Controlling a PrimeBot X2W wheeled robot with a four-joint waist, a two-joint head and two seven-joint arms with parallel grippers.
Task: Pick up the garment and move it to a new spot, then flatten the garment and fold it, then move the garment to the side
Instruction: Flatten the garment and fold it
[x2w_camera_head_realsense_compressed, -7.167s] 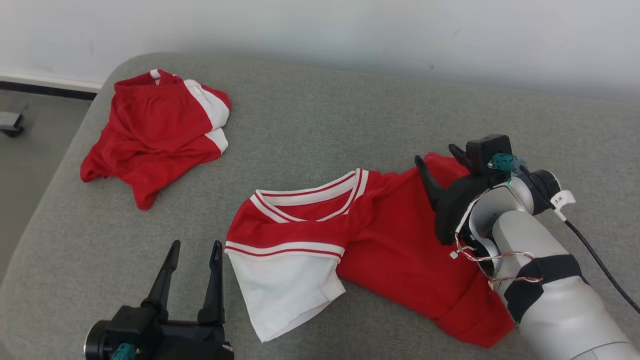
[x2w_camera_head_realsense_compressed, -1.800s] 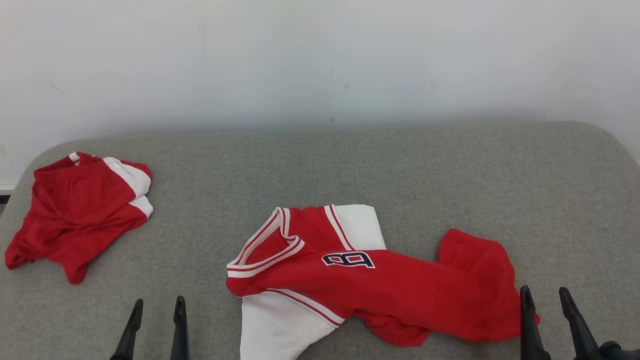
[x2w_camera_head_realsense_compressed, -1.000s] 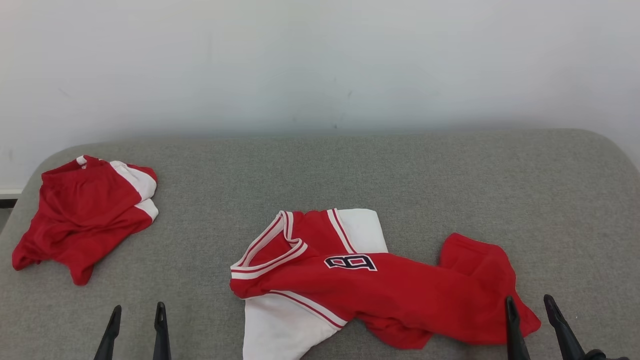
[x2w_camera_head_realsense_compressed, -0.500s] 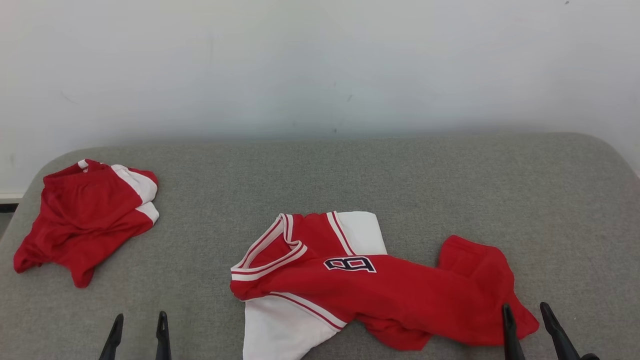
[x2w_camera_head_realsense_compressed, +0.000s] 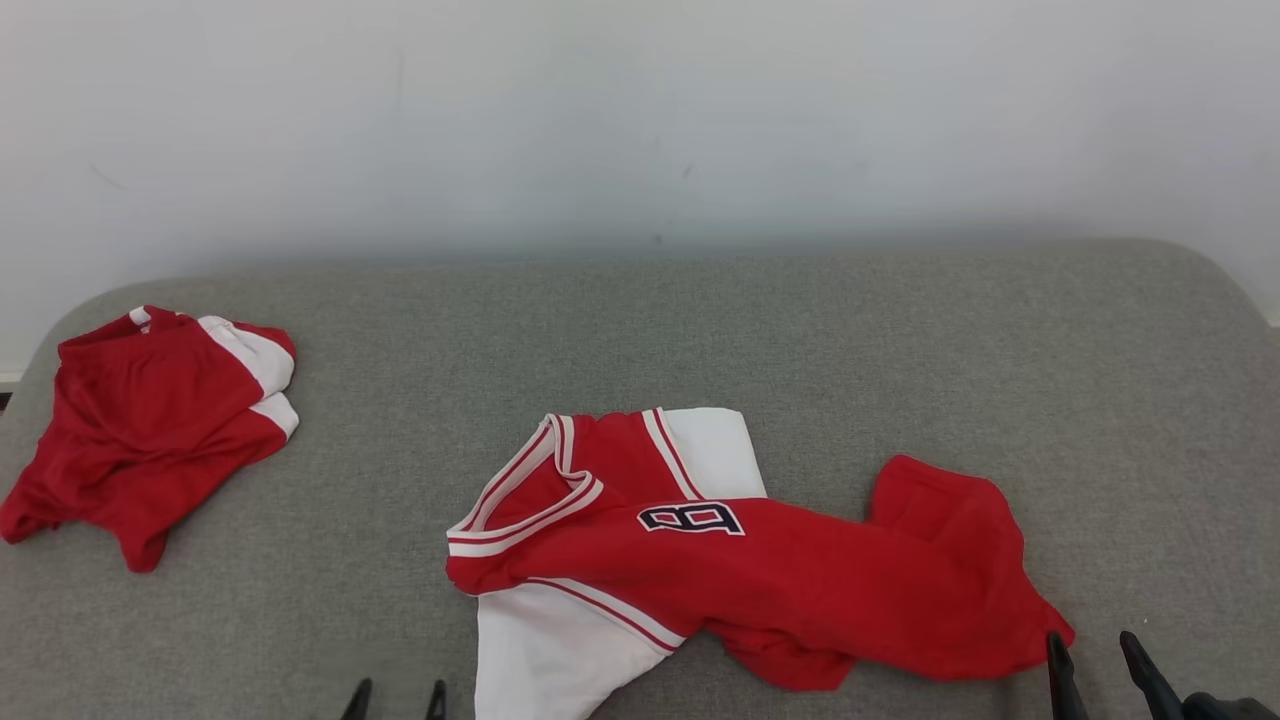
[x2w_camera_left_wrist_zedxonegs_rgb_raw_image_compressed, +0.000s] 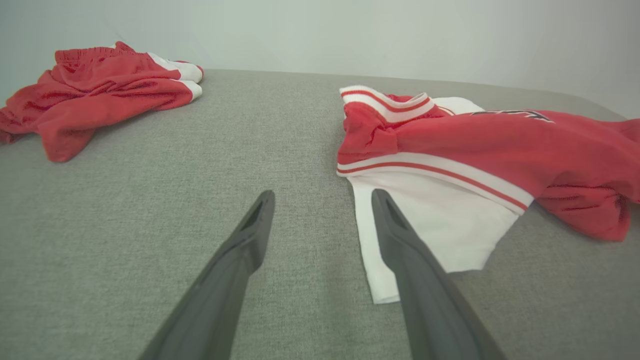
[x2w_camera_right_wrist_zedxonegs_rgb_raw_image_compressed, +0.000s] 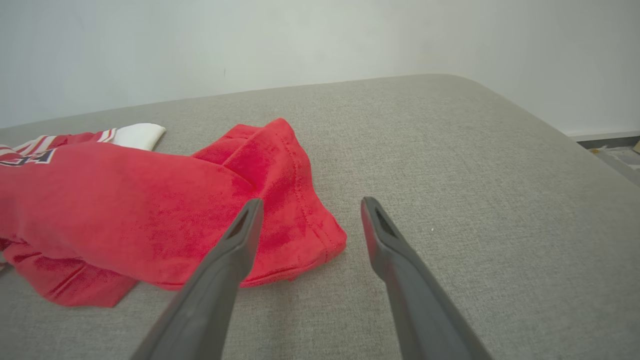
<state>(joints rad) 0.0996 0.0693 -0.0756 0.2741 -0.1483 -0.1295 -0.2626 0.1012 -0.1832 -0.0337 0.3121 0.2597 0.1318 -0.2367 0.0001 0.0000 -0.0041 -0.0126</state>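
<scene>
- In the head view, we see the red shirt (x2w_camera_head_realsense_compressed: 760, 580) lying crumpled on the gray cushion (x2w_camera_head_realsense_compressed: 700, 330), at about 6 o'clock from the middle. Its striped collar sits toward 9 o'clock and its red hem toward 3 o'clock.
- A white sleeve (x2w_camera_head_realsense_compressed: 560, 650) sticks out from under the shirt at 6 o'clock, and a dark number shows on the chest.
- A pair of red shorts (x2w_camera_head_realsense_compressed: 140, 430) lies bunched at 9 o'clock, well apart from the shirt.
- The left gripper (x2w_camera_head_realsense_compressed: 397, 697) peeks in at 7 o'clock, just beside the white sleeve, with only its tips in view. The right gripper (x2w_camera_head_realsense_compressed: 1093, 660) stands at 5 o'clock, near the hem corner.
- In the left wrist view, we see the left gripper (x2w_camera_left_wrist_zedxonegs_rgb_raw_image_compressed: 322, 197) spread wide and empty above the cushion. The sleeve's edge lies just past its 3 o'clock finger, and the shorts (x2w_camera_left_wrist_zedxonegs_rgb_raw_image_compressed: 100, 95) are at 10 o'clock.
- In the right wrist view, we see the right gripper (x2w_camera_right_wrist_zedxonegs_rgb_raw_image_compressed: 311, 202) spread wide, holding nothing. The shirt's (x2w_camera_right_wrist_zedxonegs_rgb_raw_image_compressed: 150, 200) hem corner lies near the middle, in the gap between the fingers.
</scene>
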